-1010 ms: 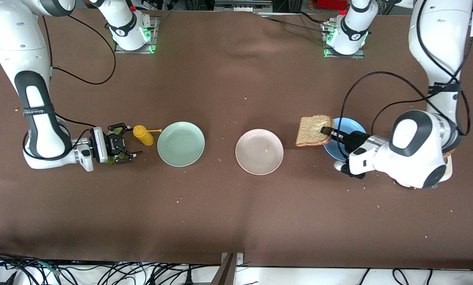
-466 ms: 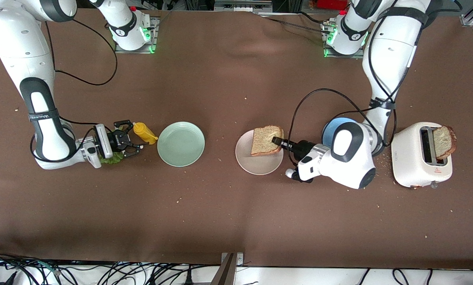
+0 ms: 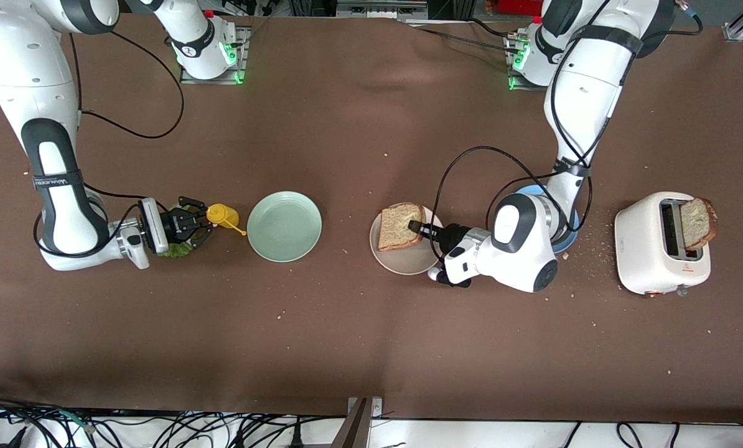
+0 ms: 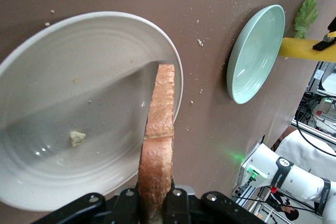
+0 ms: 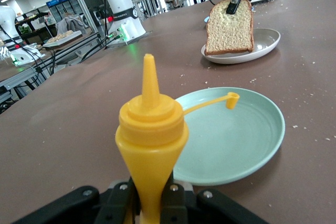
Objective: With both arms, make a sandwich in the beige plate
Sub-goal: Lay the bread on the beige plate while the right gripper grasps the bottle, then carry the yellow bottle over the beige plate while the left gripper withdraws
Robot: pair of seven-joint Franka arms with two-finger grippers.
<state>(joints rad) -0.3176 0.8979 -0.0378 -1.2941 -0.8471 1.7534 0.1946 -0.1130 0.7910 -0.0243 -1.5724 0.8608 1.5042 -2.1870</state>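
Since a second ago the left arm has carried its toast slice [image 3: 398,226] from over the blue plate [image 3: 567,239] to the beige plate [image 3: 407,261], and the right gripper [image 3: 205,219] has closed on the yellow mustard bottle [image 3: 223,216].

In the front view the left gripper [image 3: 416,226] is clamped on one edge of the slice, which stands tilted with its lower edge on the plate, probably so it can be laid flat as the sandwich's base. The bottle lies gripped between the right arm's fingers, beside the mint-green plate [image 3: 284,226]; a lettuce leaf [image 3: 173,251] shows under that gripper. I count three plates, two toast slices, one still in the toaster [image 3: 642,255], one bottle, one leaf.

The left wrist view shows the slice [image 4: 158,145] edge-on, pinched at its crust, over the beige plate [image 4: 68,40].

The right wrist view shows the bottle [image 5: 150,140] squeezed at its bottom end, its tethered cap hanging loose.
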